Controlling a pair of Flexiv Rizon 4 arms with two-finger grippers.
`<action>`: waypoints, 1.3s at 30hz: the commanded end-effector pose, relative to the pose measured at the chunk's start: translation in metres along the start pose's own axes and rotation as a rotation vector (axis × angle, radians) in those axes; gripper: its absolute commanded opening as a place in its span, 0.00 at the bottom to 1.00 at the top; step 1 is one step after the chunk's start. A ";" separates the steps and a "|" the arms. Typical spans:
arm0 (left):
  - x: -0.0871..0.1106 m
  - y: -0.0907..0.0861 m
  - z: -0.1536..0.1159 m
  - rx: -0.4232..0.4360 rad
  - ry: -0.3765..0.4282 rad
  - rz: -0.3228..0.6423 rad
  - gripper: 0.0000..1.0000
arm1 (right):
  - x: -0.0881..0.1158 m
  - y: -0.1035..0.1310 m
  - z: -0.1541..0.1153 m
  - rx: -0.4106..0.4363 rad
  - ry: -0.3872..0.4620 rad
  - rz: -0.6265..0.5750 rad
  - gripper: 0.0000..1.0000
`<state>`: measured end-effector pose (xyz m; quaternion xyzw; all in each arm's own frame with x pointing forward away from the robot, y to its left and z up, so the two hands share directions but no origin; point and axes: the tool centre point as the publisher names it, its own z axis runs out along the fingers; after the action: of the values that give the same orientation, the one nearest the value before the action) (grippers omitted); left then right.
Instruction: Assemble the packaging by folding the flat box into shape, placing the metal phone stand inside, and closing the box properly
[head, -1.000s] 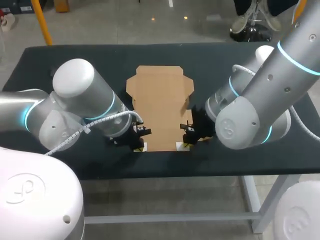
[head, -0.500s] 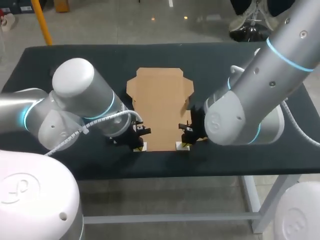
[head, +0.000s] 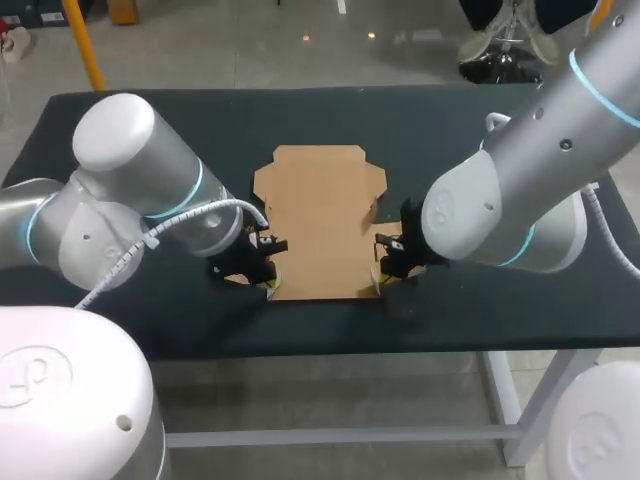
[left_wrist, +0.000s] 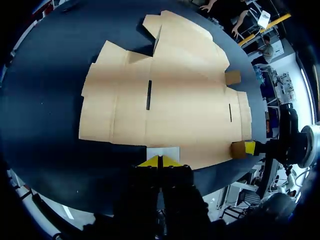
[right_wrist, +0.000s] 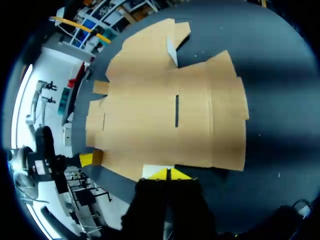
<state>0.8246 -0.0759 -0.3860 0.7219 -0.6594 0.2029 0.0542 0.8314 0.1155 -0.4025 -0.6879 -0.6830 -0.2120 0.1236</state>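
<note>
**OP:** Cardboard check, head cam first: your flat box (head: 320, 225) lies unfolded on the black table (head: 450, 130). The left gripper (head: 268, 285) is at its near-left corner and the right gripper (head: 380, 280) at the near-right one.

**Reply:** and the fingers?

**OP:** Left wrist cam: your left gripper (left_wrist: 159, 161) is pinched narrow on the box's near edge, with the other arm's yellow tip further along it. Right wrist cam, same deal: your right gripper (right_wrist: 169, 174) is clamped tight on that edge, with the sheet spread flat ahead.
</note>
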 end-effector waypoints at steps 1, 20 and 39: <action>-0.005 -0.004 -0.015 0.000 0.018 0.001 0.00 | -0.007 0.005 -0.025 0.027 0.256 0.007 0.00; -0.014 -0.032 -0.063 0.026 0.099 -0.017 0.00 | -0.022 0.034 -0.069 0.024 0.421 0.037 0.00; -0.021 -0.073 -0.080 -0.005 0.190 -0.007 1.00 | -0.039 0.076 -0.086 0.019 0.520 0.093 0.46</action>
<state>0.8715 -0.0209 -0.3094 0.7034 -0.6466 0.2721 0.1145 0.8931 0.0458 -0.3382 -0.6963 -0.6266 -0.2876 0.1998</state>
